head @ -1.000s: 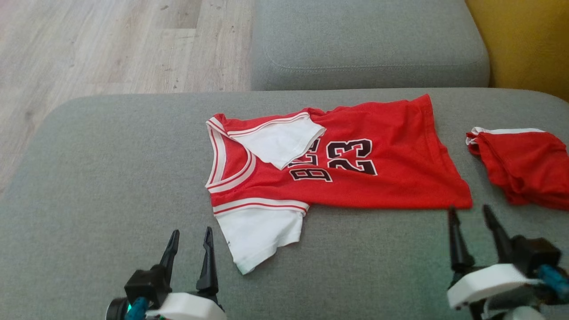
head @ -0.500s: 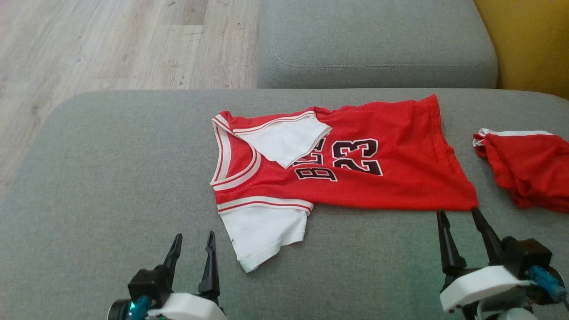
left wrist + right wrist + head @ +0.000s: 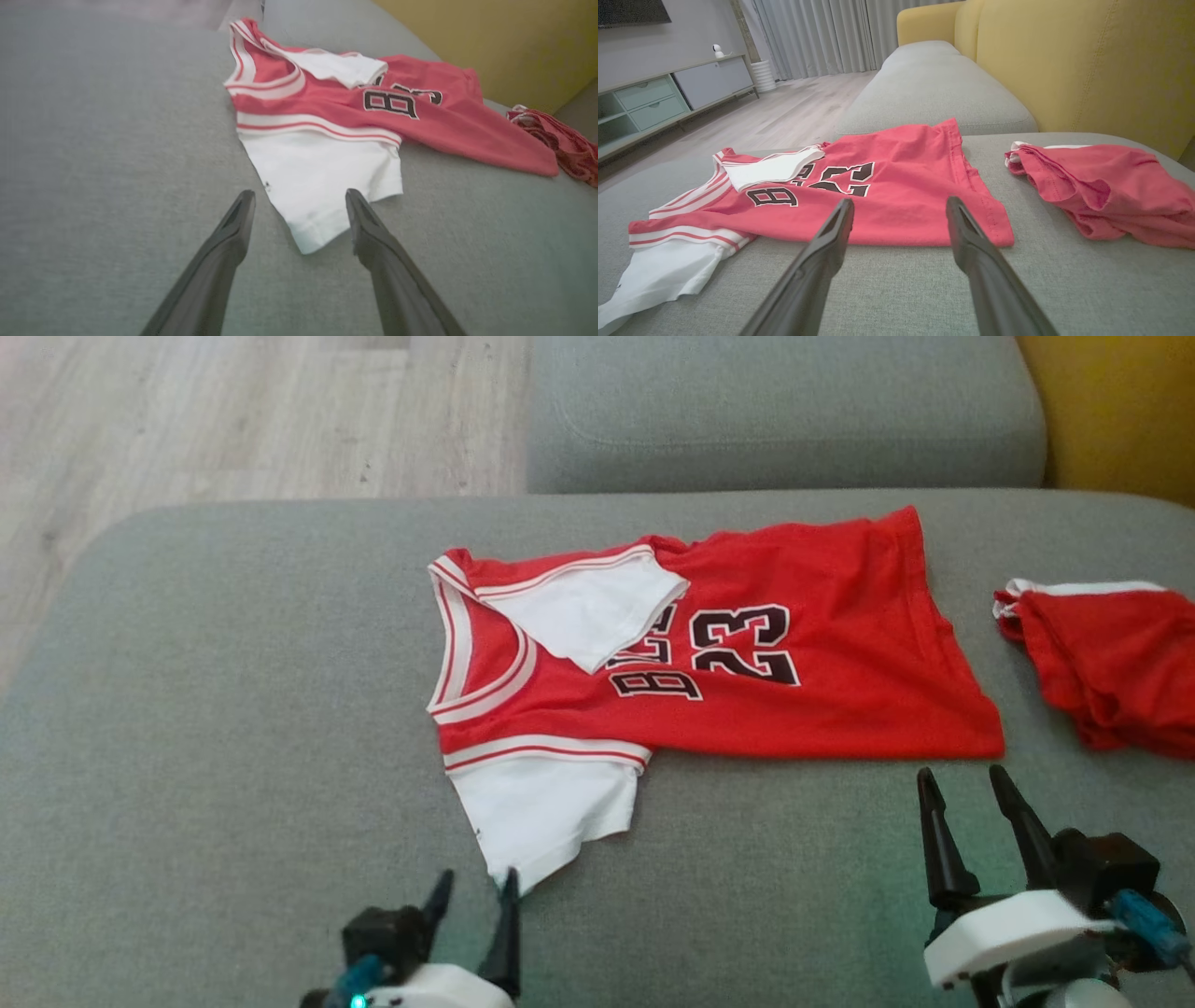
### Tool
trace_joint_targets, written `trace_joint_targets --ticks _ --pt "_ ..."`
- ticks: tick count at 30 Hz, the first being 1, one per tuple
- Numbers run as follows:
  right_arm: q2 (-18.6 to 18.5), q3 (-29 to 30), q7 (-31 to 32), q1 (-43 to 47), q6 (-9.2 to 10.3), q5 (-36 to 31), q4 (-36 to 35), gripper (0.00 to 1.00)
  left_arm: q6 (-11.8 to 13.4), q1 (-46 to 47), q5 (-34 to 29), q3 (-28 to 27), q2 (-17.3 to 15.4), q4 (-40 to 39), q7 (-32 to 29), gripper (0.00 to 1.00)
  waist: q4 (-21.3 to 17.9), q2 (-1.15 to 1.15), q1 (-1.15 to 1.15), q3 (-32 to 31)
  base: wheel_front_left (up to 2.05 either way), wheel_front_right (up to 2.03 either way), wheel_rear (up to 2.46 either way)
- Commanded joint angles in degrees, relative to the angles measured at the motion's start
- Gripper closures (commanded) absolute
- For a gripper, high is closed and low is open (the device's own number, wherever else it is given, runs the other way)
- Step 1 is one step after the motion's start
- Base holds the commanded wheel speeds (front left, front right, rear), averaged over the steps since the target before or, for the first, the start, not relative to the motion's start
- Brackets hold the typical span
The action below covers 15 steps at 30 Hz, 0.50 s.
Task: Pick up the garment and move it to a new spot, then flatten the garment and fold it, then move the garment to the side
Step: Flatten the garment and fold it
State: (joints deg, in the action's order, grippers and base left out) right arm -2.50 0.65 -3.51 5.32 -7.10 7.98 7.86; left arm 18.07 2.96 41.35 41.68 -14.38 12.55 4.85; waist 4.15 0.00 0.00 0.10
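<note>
Jersey (image 3: pixel 747 709) long axis left–right. Left gripper (image 3: pixel 478 880), spread, at sleeve tip (image 3: pixel 523 873). Right gripper (image 3: pixel 962 775), spread, just short of hem corner (image 3: pixel 990 745).

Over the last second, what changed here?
The left gripper slid rightward, open, until it brackets the tip of the white sleeve. Nothing was grasped. The right gripper, open, hardly moved; the jersey and crumpled red garment lie unmoved.
</note>
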Motion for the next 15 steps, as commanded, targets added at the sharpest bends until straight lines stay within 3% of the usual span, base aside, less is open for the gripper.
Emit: trace_joint_targets --ticks 1,14,15 --pt "-0.38 -1.25 -0.11 -2.66 -0.39 -0.26 -2.28 0.0 -0.15 2.46 0.33 -1.51 -0.03 -1.27 0.06 0.0 -0.51 0.0 0.0 0.78 0.0 0.0 0.0" --pt "-0.38 0.09 -0.74 -5.57 -0.39 -1.12 -1.9 0.0 -0.86 6.61 2.55 -1.99 2.61 5.46 -2.41 0.0 -4.05 0.0 0.0 5.85 0.0 0.0 0.0" --pt "-0.38 0.25 -0.8 -5.71 -0.39 -1.16 -1.78 0.0 -1.0 6.76 2.66 -1.86 2.76 5.84 -2.62 0.04 -4.11 0.0 0.0 6.0 0.0 0.0 0.0"
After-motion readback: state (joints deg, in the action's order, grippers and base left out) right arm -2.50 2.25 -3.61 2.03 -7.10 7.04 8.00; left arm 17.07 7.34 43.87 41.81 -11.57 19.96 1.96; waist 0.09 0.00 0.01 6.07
